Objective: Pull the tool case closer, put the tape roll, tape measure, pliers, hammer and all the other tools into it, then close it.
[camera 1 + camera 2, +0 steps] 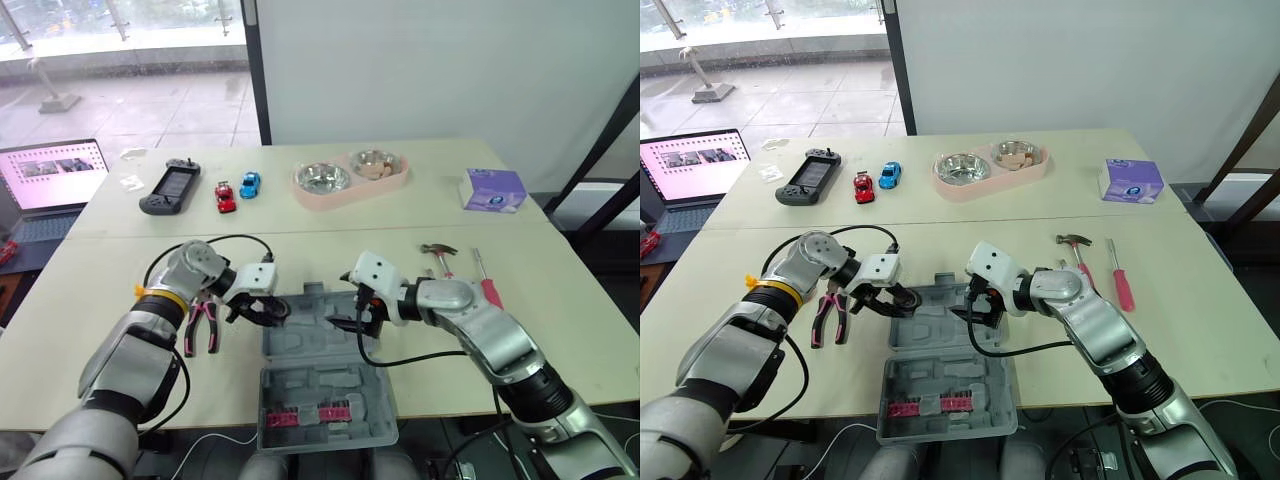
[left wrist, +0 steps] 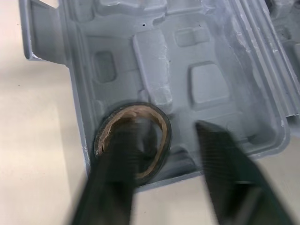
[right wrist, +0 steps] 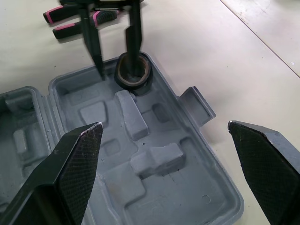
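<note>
Near the front edge of the beige table [image 1: 90,300] lies the open grey plastic tool case [image 1: 310,385]. Its moulded far half holds the black tape roll [image 3: 133,83] in the left corner. The left gripper [image 1: 262,312] hangs over that corner with its 2 fingers apart, 1 inside the roll's hole and 1 outside the ring, not clamping it. The right gripper [image 1: 350,318] hovers wide open and empty above the same half. Pink-and-black-handled pliers [image 1: 203,325] lie just left of the case. A steel-headed hammer [image 1: 440,255] and a pink-handled screwdriver [image 1: 487,285] lie to its right.
</note>
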